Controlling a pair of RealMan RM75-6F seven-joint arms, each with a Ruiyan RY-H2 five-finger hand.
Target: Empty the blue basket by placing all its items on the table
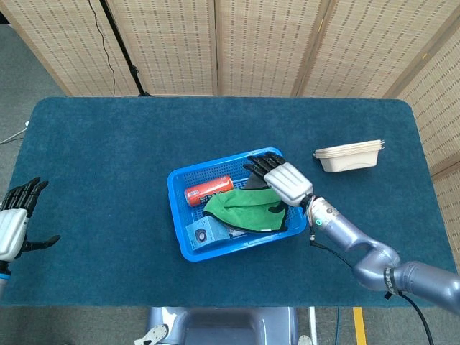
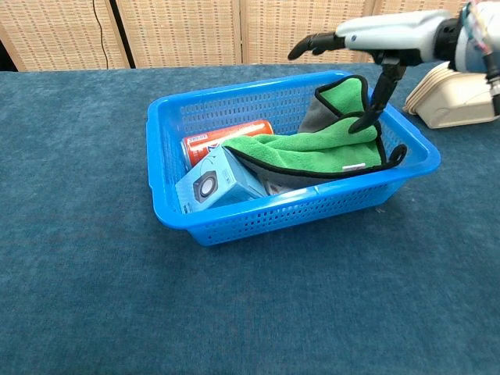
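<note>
Blue basket (image 1: pixel 177 188): perforated plastic, set near the middle of the table (image 1: pixel 100 158), turned slightly askew to the table edges. Contents: a red can (image 1: pixel 208 190) lying on its side toward the back; a light blue box (image 2: pixel 217 181) with a round printed emblem, at the front left corner; a green cloth (image 1: pixel 244 207) with black edging and a grey underside, draped over the right half and up against the right wall.

Right hand (image 1: pixel 280 178): above the basket's back right corner, palm down, fingers (image 2: pixel 308 44) spread and holding nothing; in the chest view one dark finger points down to the cloth, contact not certain.

Left hand (image 1: pixel 14 223): at the table's front left edge, well apart from the basket, fingers extended and apart, empty.

Beige tray (image 1: pixel 349 155): shallow, on the table to the right of the basket, near the far right corner.

Surface: dark teal carpet-like covering over the whole tabletop, rounded corners.

Room: woven tan folding screens (image 1: pixel 266 43) behind the table; grey floor; a black stand pole (image 1: pixel 122 44) and cable at the back left.
</note>
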